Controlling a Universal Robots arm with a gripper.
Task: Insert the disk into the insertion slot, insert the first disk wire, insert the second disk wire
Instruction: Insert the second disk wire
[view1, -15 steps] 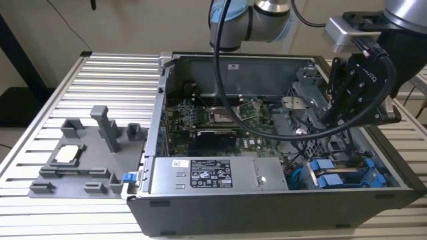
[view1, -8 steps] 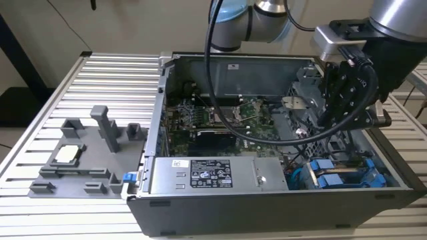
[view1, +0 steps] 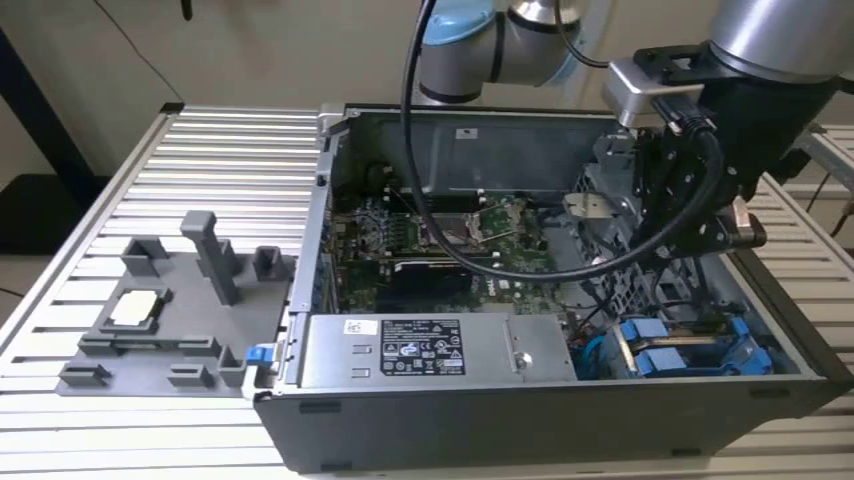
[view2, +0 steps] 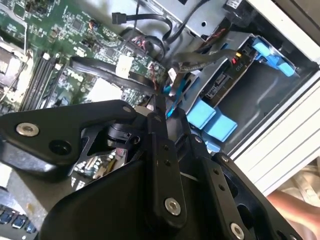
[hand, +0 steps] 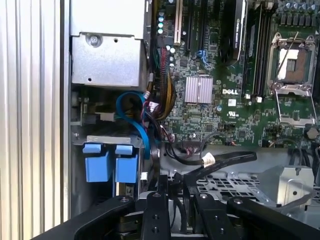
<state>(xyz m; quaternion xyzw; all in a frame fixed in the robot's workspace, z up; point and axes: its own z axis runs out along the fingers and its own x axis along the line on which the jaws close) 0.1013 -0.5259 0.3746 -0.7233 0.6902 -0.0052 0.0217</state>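
At the corner of the computer case (view1: 534, 425), the disk (view2: 227, 75) was seen sitting in the insertion slot (view2: 280, 95), with its blue tabs (hand: 111, 162) sticking out. Just beside it, the gripper (view2: 156, 104) was pressed almost together, and the end of a black wire (hand: 131, 102) seemed to be pinched in it. It was judged that the plug should be kept straight, lined up with the disk's socket and pushed gently, with other wires kept clear. Inside the case, a green board (view1: 441, 240) and a silver power box (view1: 427, 350) were held. Outside, a grey tray (view1: 147, 340) with a small pale part (view1: 136, 306) was set on the table (view1: 227, 150).
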